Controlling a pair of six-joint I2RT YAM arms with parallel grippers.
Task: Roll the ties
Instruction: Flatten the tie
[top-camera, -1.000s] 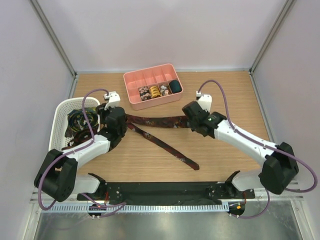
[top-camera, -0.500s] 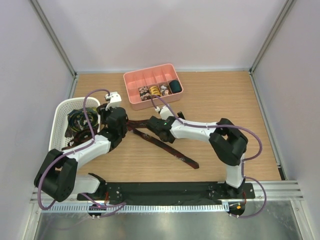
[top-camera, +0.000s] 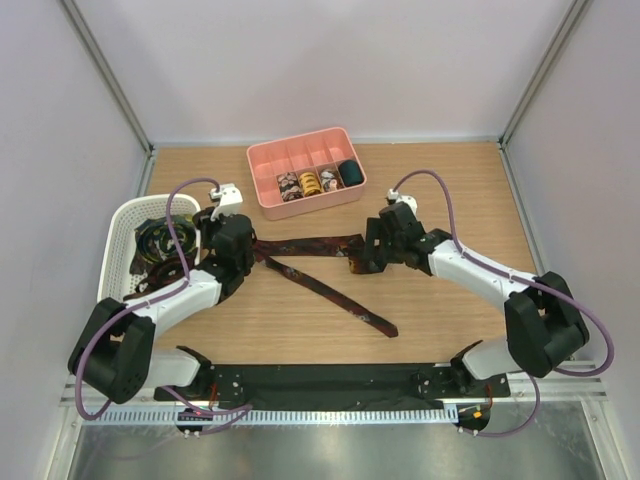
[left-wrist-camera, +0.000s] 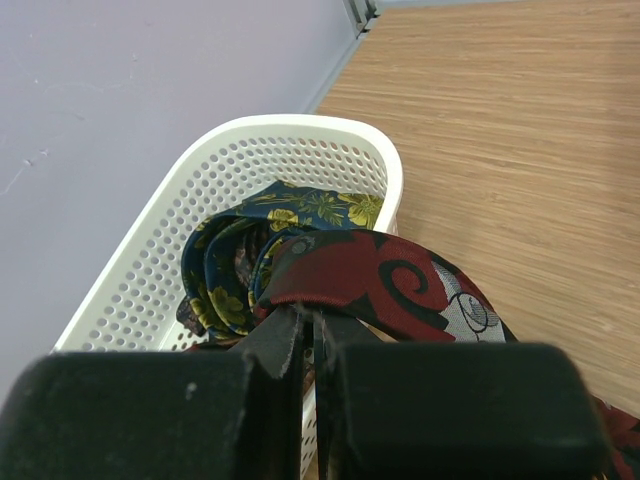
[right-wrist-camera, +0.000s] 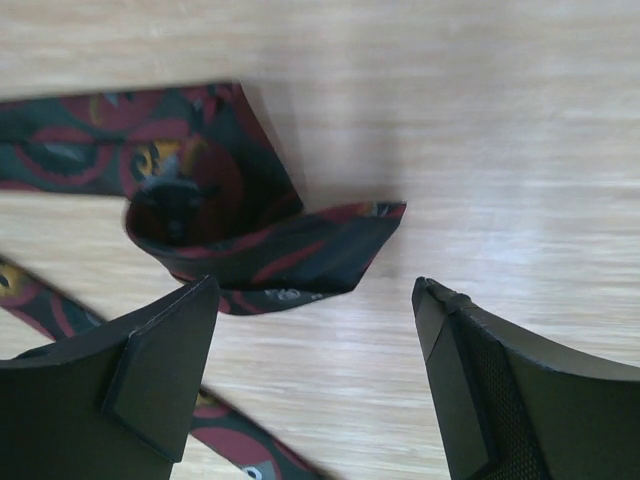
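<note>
Just ahead of my spread right fingers (right-wrist-camera: 160, 370) | tie (right-wrist-camera: 255, 255) end lies folded on the table (right-wrist-camera: 520, 150) | long axis runs toward my left fingers (left-wrist-camera: 283, 345), pinching it | right arm nearer

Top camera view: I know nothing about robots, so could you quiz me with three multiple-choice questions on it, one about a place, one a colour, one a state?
1. Where is the white perforated plastic basket?
A. at the wooden table's left edge
B. at its right edge
C. inside the tray

2. What colour is the divided plastic tray?
A. blue
B. pink
C. green

3. How do the jaws of the right arm stand?
A. shut on the basket
B. shut on the tray
C. wide open over the folded end of the dark red patterned necktie

Answers:
1 A, the basket sits against that edge.
2 B, its walls are plainly pink.
3 C, the right wrist view shows both jaws spread apart above the fold.
</note>
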